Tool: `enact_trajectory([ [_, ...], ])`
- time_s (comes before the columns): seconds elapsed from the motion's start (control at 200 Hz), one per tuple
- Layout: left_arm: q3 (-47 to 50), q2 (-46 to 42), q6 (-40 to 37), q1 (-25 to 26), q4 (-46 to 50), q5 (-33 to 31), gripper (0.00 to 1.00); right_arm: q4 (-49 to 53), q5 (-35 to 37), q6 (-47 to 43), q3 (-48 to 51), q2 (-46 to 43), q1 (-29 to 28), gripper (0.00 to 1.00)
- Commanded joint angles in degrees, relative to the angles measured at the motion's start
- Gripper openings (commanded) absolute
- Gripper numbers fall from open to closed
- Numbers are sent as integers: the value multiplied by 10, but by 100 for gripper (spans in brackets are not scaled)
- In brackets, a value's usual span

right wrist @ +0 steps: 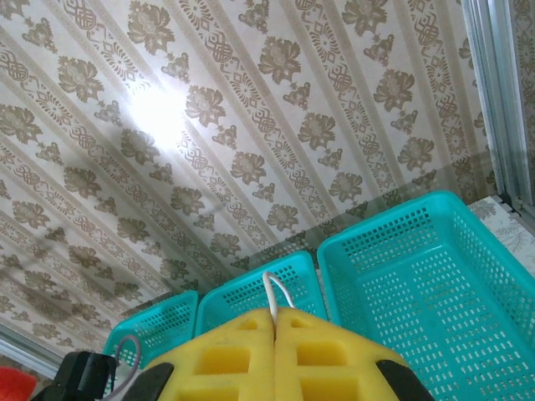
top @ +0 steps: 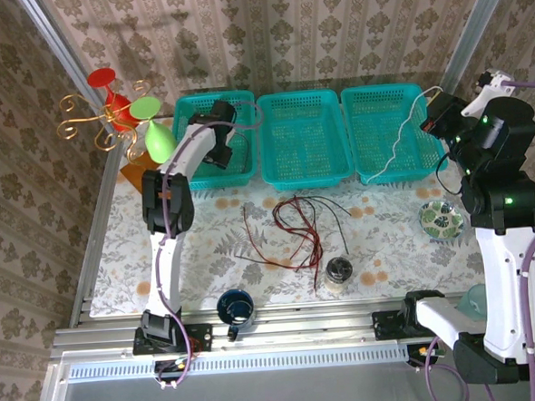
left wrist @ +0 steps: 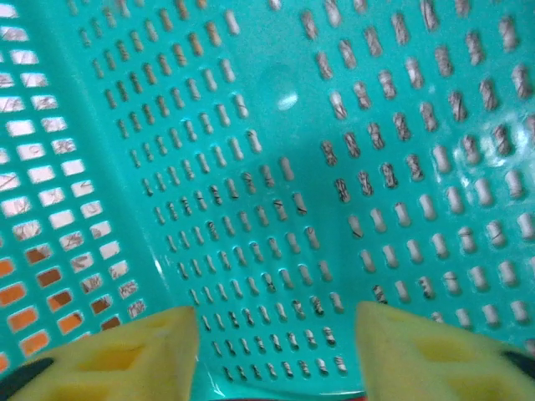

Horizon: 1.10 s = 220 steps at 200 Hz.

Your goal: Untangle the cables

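Observation:
A tangle of dark red and black cables (top: 292, 228) lies on the flowered table in front of the middle basket. A white cable (top: 400, 142) hangs from my raised right gripper (top: 437, 120) down into the right teal basket (top: 383, 91). In the right wrist view the yellow fingers (right wrist: 242, 351) are shut on the white cable (right wrist: 272, 288), which loops out above the tips of the right gripper (right wrist: 274, 313). My left gripper (top: 223, 149) reaches into the left teal basket (top: 185, 105). It stands open (left wrist: 276, 351) just above the perforated basket floor (left wrist: 276, 109), with nothing between its fingers.
A middle teal basket (top: 306, 177) sits between the other two. A glass jar (top: 337, 271) and a blue mug (top: 235, 307) stand near the front edge. A patterned bowl (top: 441, 219) is at the right, a gold stand with coloured cups (top: 121, 114) at the back left.

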State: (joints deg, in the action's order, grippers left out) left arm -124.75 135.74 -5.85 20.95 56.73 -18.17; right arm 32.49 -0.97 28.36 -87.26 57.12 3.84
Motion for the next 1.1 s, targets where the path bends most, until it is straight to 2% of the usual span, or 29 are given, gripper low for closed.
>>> enact_trajectory([
  [0.0,-53,-46,16,0,29,3,62,9,-11,-1,-10,-4,-6,0],
  [0.115,-107,-37,19,0,69,19,71,8,-9,-1,-10,-6,-8,0],
  [0.365,-158,-60,20,18,77,39,74,-1,-19,6,-17,12,-22,0],
  [0.555,-165,-115,42,37,70,79,75,-9,0,-14,-82,62,-73,0],
  [0.67,-110,-167,49,48,42,99,75,-9,15,-32,-142,102,-106,0],
  [0.72,-67,-196,56,69,20,108,75,-12,17,-36,-166,119,-118,0],
  [0.955,152,-326,113,100,-102,154,76,-14,29,-50,-269,199,-169,0],
  [1.095,233,-378,143,111,-133,159,76,-32,37,-53,-311,257,-194,0],
])
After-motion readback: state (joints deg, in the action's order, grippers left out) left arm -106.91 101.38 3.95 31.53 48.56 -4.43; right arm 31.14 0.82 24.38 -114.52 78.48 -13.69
